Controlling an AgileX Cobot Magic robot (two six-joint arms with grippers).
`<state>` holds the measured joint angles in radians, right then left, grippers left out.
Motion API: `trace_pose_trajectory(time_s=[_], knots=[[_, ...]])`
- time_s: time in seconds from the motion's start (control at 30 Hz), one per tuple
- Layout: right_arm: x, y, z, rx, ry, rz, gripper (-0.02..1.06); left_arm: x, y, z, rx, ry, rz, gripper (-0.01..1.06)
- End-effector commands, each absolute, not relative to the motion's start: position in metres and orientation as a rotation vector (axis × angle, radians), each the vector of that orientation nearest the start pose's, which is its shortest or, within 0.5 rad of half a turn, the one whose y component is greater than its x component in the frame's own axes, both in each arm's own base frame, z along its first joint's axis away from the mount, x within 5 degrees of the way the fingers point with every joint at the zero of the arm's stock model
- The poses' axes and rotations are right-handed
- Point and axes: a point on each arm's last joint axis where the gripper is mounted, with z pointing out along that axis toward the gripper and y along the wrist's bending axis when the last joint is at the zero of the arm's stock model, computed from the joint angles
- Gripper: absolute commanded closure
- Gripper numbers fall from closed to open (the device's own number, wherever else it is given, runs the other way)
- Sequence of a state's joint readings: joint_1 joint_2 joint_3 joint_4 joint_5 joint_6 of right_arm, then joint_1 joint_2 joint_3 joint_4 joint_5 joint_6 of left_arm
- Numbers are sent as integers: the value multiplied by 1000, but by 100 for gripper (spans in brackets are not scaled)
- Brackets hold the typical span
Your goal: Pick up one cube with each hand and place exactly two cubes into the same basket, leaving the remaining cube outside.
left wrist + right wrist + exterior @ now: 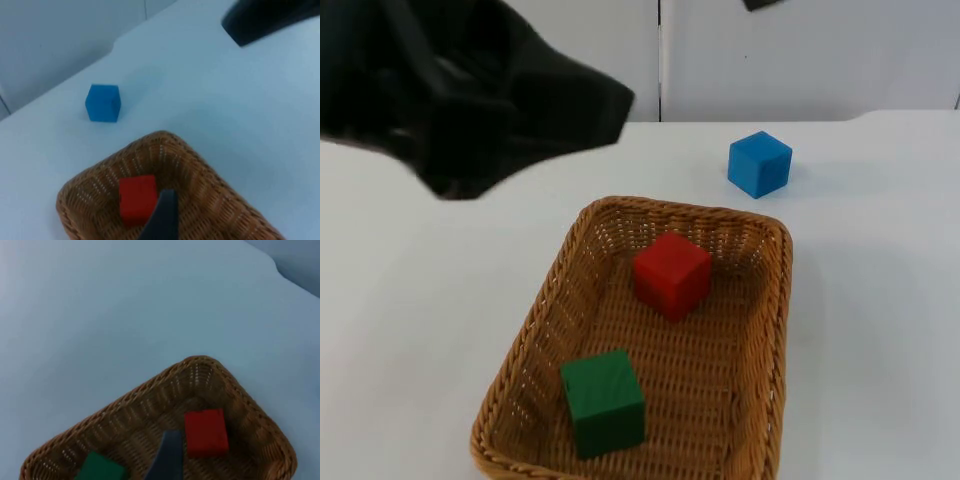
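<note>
A woven wicker basket point(765, 330) sits in the middle of the table. Inside it, a red cube point(671, 274) rests toward the far end and a green cube point(603, 402) toward the near end. A blue cube point(759, 163) stands on the table beyond the basket's far right corner, outside it. My left gripper point(470, 100) hangs as a dark blur above the table, left of and behind the basket, and holds no cube. The left wrist view takes in the basket point(210, 180), the red cube point(136, 199) and the blue cube point(103, 103). The right arm point(760, 4) is raised at the back; its wrist view looks down on the basket point(150, 390), red cube point(206, 432) and green cube point(100, 469).
White table top point(880, 300) lies open on both sides of the basket. The grey partition wall point(820, 60) closes off the back. The right arm point(270, 17) appears as a dark shape in the left wrist view.
</note>
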<state>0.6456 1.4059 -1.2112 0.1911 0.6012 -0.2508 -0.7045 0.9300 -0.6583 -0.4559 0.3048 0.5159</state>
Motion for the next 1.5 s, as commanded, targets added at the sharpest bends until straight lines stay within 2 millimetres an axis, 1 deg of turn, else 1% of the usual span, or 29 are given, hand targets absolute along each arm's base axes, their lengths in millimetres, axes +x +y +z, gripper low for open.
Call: trace_pose_trajectory(time_s=[0.0,0.13,0.17,0.27,0.33,0.37,0.5,0.53,0.6,0.73,0.77,0.93,0.97,1.0,1.07,1.1,1.13,1.27,1.3,1.43,1.47], knots=[[231,188,347,-870,2094,422,31,131,-129,313,871,1866,-547,24],[208,171,344,-862,2091,432,31,117,-120,322,883,1823,-555,24],[208,171,344,-862,2091,432,31,117,-120,322,883,1823,-555,24],[188,156,346,-850,2068,444,31,109,-110,327,865,1825,-533,24],[177,148,346,-845,2053,447,31,105,-103,327,861,1849,-504,24],[177,148,346,-845,2053,447,31,105,-103,327,861,1849,-504,24],[154,130,347,-821,2025,463,31,98,-88,326,816,1909,-418,24],[154,130,347,-821,2025,463,31,98,-88,326,816,1909,-418,24],[141,121,346,-815,2005,468,31,94,-80,327,800,1925,-377,24],[117,102,341,-801,1959,477,31,81,-67,330,778,1919,-368,24],[117,102,341,-801,1959,477,31,81,-67,330,778,1919,-368,24],[86,79,337,-792,1901,492,31,64,-51,332,748,1912,-377,24],[86,79,337,-792,1901,492,31,64,-51,332,748,1912,-377,24],[79,75,337,-792,1888,495,31,60,-47,333,739,1913,-375,24],[68,67,335,-795,1873,500,31,54,-39,332,713,1920,-358,24],[68,67,335,-795,1873,500,31,54,-39,332,713,1920,-358,24],[62,62,333,-795,1867,503,31,50,-33,332,697,1924,-338,24],[41,47,324,-781,1861,526,31,40,-22,329,663,1915,-340,24],[41,47,324,-781,1861,526,31,40,-22,329,663,1915,-340,24],[19,32,315,-766,1843,549,31,26,-10,314,633,1919,-355,24],[19,32,315,-766,1843,549,31,26,-10,314,633,1919,-355,24]])
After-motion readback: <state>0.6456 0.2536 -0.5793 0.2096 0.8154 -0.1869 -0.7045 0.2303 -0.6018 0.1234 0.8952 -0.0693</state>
